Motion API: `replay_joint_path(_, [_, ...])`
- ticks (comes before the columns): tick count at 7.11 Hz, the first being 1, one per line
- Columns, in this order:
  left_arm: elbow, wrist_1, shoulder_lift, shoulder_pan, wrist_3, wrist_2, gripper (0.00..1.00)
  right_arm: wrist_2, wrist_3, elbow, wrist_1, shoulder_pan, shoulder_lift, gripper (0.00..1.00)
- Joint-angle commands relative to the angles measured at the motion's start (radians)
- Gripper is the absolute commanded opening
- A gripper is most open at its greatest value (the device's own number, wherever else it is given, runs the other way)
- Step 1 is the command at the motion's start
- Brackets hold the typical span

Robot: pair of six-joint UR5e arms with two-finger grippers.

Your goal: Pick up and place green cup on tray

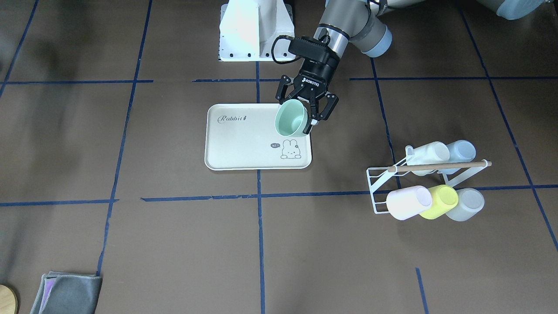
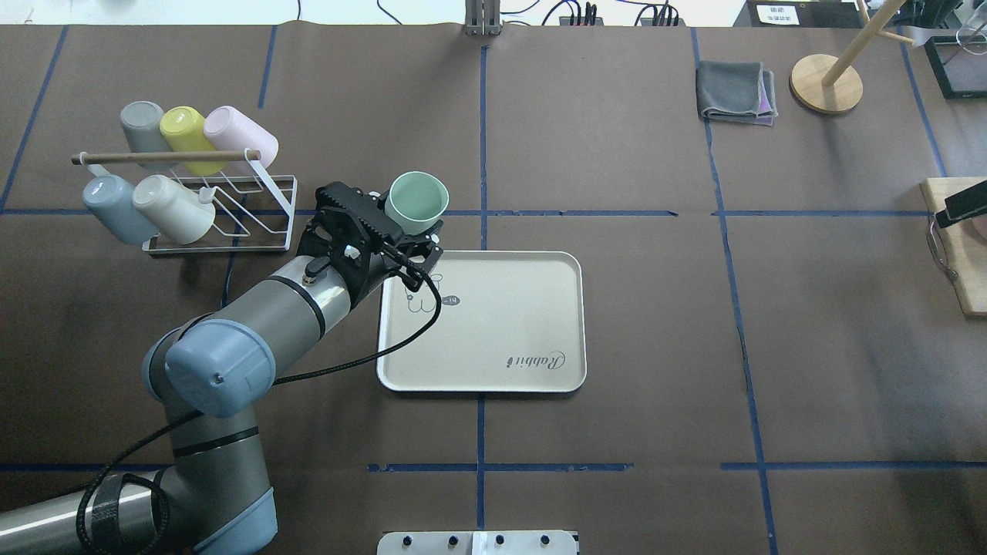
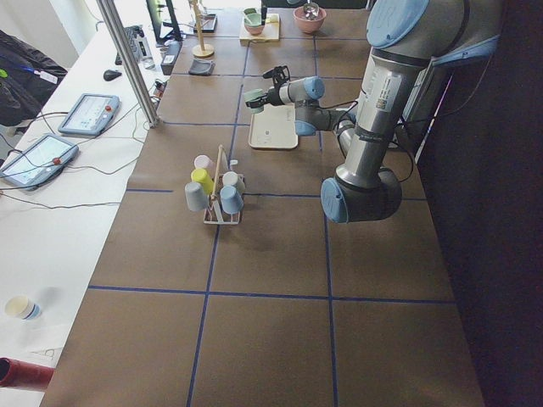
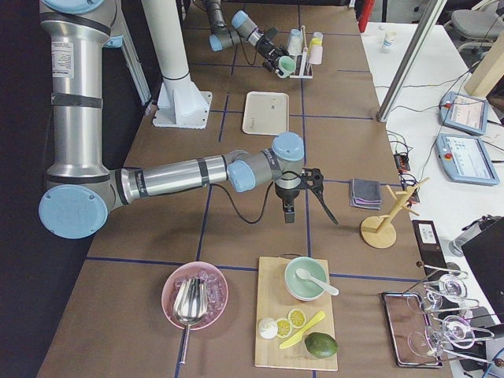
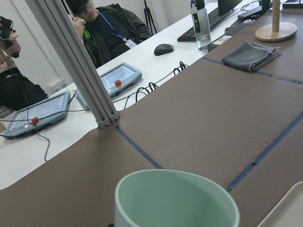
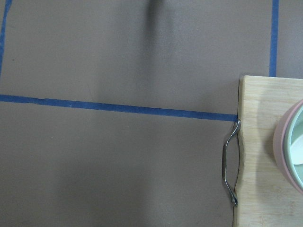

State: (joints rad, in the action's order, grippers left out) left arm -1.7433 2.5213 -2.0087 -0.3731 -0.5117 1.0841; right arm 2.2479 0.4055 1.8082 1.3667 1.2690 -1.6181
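Observation:
My left gripper [image 1: 305, 114] is shut on the pale mint-green cup [image 1: 291, 117]. It holds the cup tilted in the air over the bunny corner of the cream tray [image 1: 244, 144]. In the overhead view the cup [image 2: 416, 202] sits at the gripper's [image 2: 405, 231] tip, just past the tray's [image 2: 501, 316] far left corner. The left wrist view shows the cup's rim [image 5: 175, 198] and a bit of the tray's rim [image 5: 289, 208]. My right gripper [image 4: 303, 189] hangs over the table far from the tray. It is open.
A white wire rack [image 1: 383, 183] holds several pastel cups, among them a yellow-green one [image 1: 441, 200] and a pale blue one [image 1: 462, 150]. A folded grey cloth [image 2: 736, 92] and a wooden stand [image 2: 825, 81] lie at the far right. A wooden board [image 6: 265, 156] is below the right wrist.

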Motion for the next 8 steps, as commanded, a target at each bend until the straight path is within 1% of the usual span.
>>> replay_joint_path(1, [0.077, 0.18, 0.004, 0.01, -0.011, -0.001, 0.43, -0.001, -0.001, -0.001, 0.0, 0.001, 0.001, 1.0])
replay_joint_path(3, [0.225, 0.352, -0.018, 0.028, -0.005, 0.002, 0.43, -0.001, -0.001, -0.003, 0.0, 0.001, 0.001, 1.0])
replay_joint_path(4, [0.24, 0.385, -0.018, 0.034, -0.004, 0.002, 0.43, -0.001, -0.001, -0.004, 0.002, 0.001, 0.001, 1.0])
replay_joint_path(6, [0.301, 0.387, -0.095, 0.062, -0.004, -0.003, 0.43, -0.001, -0.001, -0.003, 0.002, 0.001, -0.002, 1.0])
replay_joint_path(7, [0.313, 0.395, -0.107, 0.077, -0.004, -0.01, 0.43, -0.001, -0.001, -0.004, 0.002, 0.001, -0.003, 1.0])
replay_joint_path(8, [0.333, 0.434, -0.108, 0.077, -0.005, -0.012, 0.43, -0.001, -0.001, -0.007, 0.002, 0.001, -0.003, 1.0])
